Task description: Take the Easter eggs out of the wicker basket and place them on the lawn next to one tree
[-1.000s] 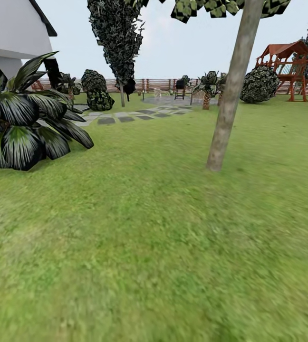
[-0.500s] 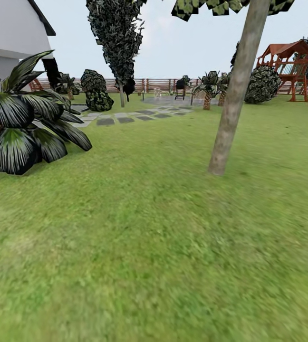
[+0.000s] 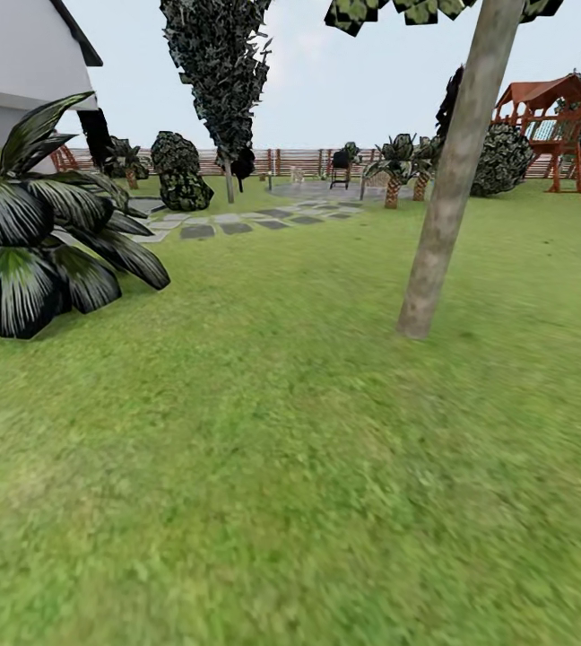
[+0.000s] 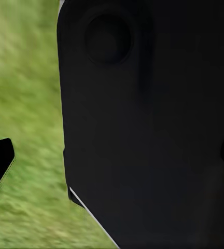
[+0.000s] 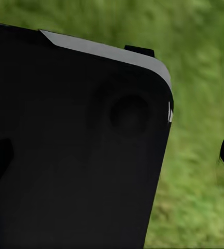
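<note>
The head view looks across a wide lawn of mottled green grass in a fenced garden. A tree with a thick, pale grey-tan trunk rises from the grass right of the middle, leaning slightly to the right as it goes up, with dark angular leaves at the top edge of the view. At the left edge stands a low plant with broad dark leaves, and behind it is the corner of a white house. Further back, flat grey stepping stones lead over the grass to a grey paved patio, where small chairs and a dark object stand, too small to make out. A short palm stands beside the patio. A second tree with dark foliage and a thin trunk stands left of the patio, with rounded bushes near it. A brown slatted fence runs along the far side of the garden, and a red wooden play tower stands at the far right next to another bush.

No basket or eggs can be seen on the grass here.

In the left wrist view, a large black part of the robot blocks most of the picture, with blurred grass beside it. In the right wrist view, a similar black body covers most of the picture over grass. I cannot tell whether either gripper is released or clenched.
</note>
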